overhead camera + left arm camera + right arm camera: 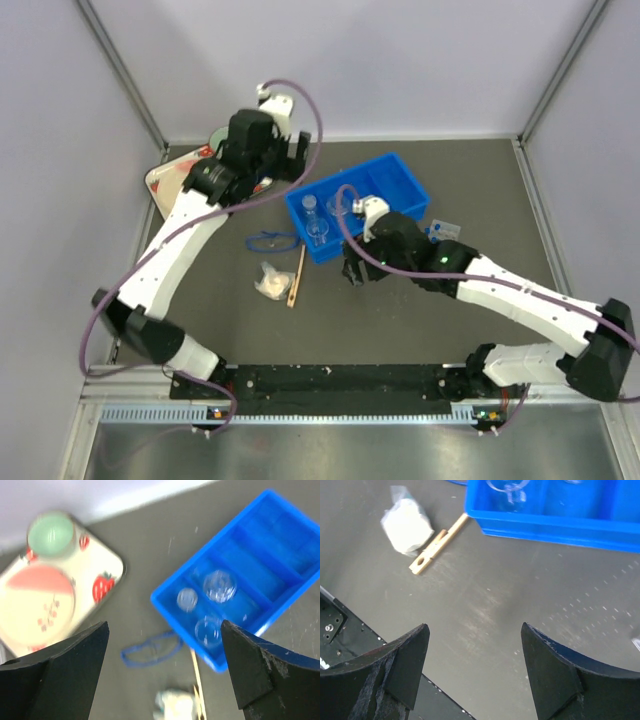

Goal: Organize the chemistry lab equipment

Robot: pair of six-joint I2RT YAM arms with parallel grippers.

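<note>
Left wrist view, somewhat blurred: the left claw (164, 630) hangs spread wide and empty above the worktop (150, 545). It is between the strawberry-print tray (107, 560) and the blue compartment bin (270, 545). Three glass flasks (219, 585) stand at one end of the bin.

Right wrist view: the right claw (474, 627) is spread, pinching nothing, over bare worktop. The whitish wad (407, 525) lies just beside the wooden stick (437, 542), near the bin's wall.

Top view: wad and stick lie off the bin's near corner, below a blue loop (272, 240). Something small and clear, perhaps capped tubes (443, 230), lies at the bin's right side.
</note>
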